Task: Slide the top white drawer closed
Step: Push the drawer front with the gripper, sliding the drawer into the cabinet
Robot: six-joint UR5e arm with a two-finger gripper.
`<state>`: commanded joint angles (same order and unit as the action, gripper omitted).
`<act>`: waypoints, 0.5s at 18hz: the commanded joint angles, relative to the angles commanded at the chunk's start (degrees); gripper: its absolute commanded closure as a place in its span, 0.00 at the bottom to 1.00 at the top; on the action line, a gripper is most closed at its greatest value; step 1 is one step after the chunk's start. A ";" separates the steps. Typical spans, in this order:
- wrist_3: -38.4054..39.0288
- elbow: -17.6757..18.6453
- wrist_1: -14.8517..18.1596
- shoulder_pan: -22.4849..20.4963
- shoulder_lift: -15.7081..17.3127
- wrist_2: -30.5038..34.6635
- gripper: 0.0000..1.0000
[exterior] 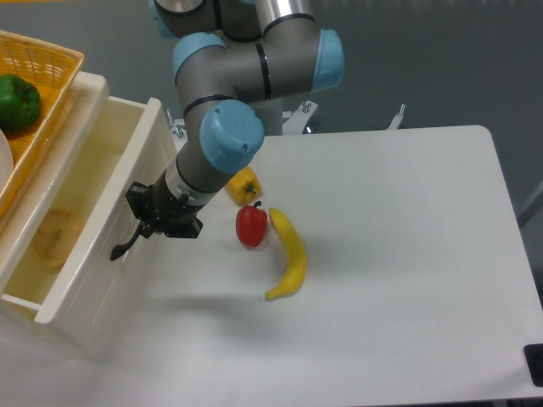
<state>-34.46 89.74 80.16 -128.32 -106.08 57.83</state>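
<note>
The top white drawer point(89, 254) sticks out of the cabinet at the left, partly open, with a pale bread roll point(56, 234) lying inside. Its black arched handle point(121, 248) shows on the front panel. My gripper point(142, 220) presses against that front panel at the handle's upper end. The dark fingers merge with the dark handle, so I cannot tell whether they are closed around it or just touching the panel.
A red pepper point(251, 225), a banana point(290, 254) and a yellow pepper point(243, 184) lie on the white table point(399, 254) just right of my arm. An orange basket point(53, 93) holding a green pepper point(17, 100) sits on top of the cabinet.
</note>
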 joint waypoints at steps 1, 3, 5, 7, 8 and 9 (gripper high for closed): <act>0.26 0.00 0.00 0.26 0.00 0.09 0.90; 0.53 0.00 0.00 0.35 0.00 0.09 0.90; 0.53 0.00 0.00 0.62 0.00 0.09 0.90; 0.97 0.00 0.00 1.23 0.00 0.09 0.90; 1.49 0.00 -0.09 1.49 0.00 0.00 0.90; 1.85 -0.09 -0.17 1.84 0.00 0.00 0.90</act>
<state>-32.61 89.65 79.98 -126.48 -106.08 57.83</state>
